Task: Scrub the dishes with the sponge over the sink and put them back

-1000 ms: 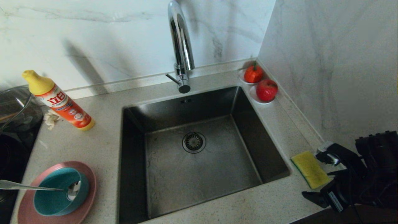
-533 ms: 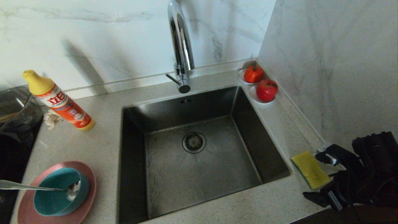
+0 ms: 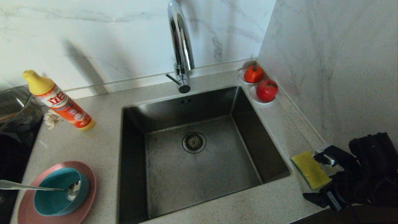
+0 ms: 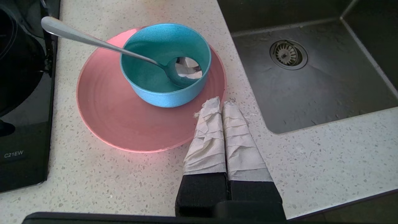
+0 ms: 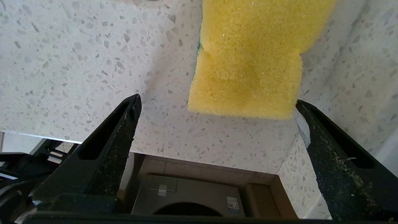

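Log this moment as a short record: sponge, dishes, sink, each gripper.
sponge: sponge lies flat on the counter, on the sink's right side, yellow face up
dishes: teal bowl stands on the pink plate; spoon rests in the bowl, handle over the rim
sink: sink holds no dishes
right gripper: right gripper open, by the sponge's near end, not gripping it
left gripper: left gripper shut, empty, beside the plate

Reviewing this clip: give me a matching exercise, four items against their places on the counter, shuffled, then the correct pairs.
Items:
1 sponge
2 spoon
3 teal bowl
4 detergent bottle

Places:
A on the pink plate
B right of the sink, by the open right end effector
C resting in the bowl
D left of the sink, near the wall

Pairs: 1-B, 2-C, 3-A, 4-D
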Controlling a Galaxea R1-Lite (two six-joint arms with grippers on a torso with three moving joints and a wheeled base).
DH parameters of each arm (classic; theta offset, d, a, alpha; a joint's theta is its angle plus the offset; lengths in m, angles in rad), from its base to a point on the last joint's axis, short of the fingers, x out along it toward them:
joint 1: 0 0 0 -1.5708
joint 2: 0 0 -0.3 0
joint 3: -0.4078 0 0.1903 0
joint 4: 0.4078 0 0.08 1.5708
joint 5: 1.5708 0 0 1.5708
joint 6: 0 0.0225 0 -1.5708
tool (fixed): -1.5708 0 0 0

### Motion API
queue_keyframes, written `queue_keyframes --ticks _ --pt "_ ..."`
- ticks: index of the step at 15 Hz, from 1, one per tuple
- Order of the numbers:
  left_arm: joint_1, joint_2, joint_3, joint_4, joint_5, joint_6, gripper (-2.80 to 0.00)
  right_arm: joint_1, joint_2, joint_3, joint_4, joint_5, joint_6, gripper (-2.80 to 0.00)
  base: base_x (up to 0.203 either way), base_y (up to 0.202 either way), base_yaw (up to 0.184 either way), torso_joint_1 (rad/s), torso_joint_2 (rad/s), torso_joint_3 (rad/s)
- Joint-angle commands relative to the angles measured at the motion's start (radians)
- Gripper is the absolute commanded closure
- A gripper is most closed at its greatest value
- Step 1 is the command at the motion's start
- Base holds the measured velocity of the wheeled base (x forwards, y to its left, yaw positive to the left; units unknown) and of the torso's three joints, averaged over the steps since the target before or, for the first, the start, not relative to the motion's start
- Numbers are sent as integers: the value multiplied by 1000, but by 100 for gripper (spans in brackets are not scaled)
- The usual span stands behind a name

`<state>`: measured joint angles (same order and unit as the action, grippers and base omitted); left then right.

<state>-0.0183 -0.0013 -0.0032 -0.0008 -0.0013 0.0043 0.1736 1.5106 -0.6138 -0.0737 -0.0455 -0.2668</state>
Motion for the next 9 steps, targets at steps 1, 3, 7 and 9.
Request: queue_keyframes --ticks 1,3,7,9 --pt "0 -3 0 -1 0 0 0 0 5 -1 -5 0 -2 -280 0 0 0 0 0 0" --pt "0 -3 0 -1 0 0 0 0 12 -4 -8 0 -2 -280 0 0 0 0 0 0" --pt "0 -3 0 -1 0 0 0 -2 26 -18 -15 1 -2 -280 0 0 0 0 0 0" --pt "0 -3 0 -1 0 0 0 -2 29 -18 -21 1 -2 -280 0 0 0 0 0 0"
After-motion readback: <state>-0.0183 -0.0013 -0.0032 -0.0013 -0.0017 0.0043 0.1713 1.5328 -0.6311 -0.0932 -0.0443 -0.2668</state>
